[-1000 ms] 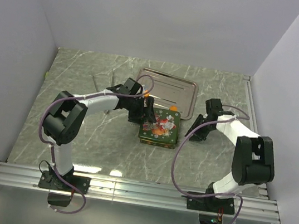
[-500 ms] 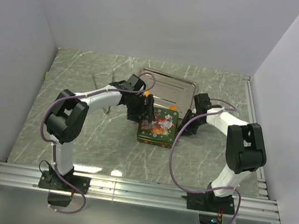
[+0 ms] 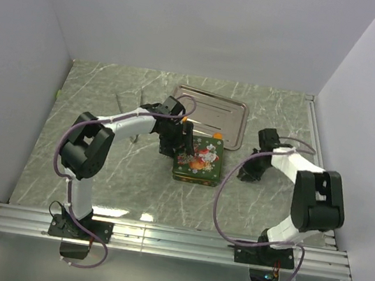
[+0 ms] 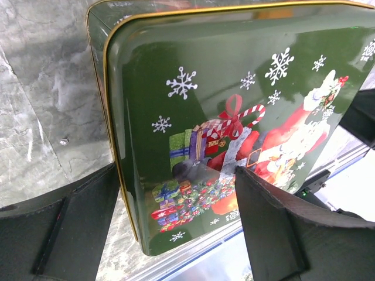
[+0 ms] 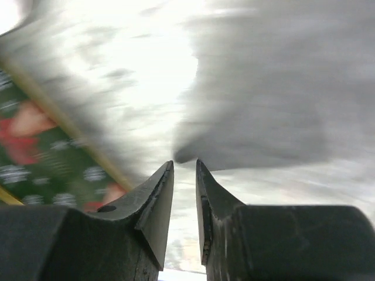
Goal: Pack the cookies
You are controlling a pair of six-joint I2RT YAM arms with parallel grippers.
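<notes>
Just beneath the released left gripper (image 4: 176,196) lies the tin (image 4: 234,70), apparently lidded. The right gripper (image 5: 184,175), nearly clenched and empty, stands farther off.

A grey-green marbled tabletop (image 3: 98,169) is seen, walled in white on three sides. A green Christmas tin (image 3: 200,160) with its printed lid on is set near the middle, flat on the tabletop. A shiny metal tray (image 3: 213,109) is laid just behind the tin; contact between the two cannot be told. Two thin dark slivers (image 3: 120,96) are noted left of the tray, too small to identify.
</notes>
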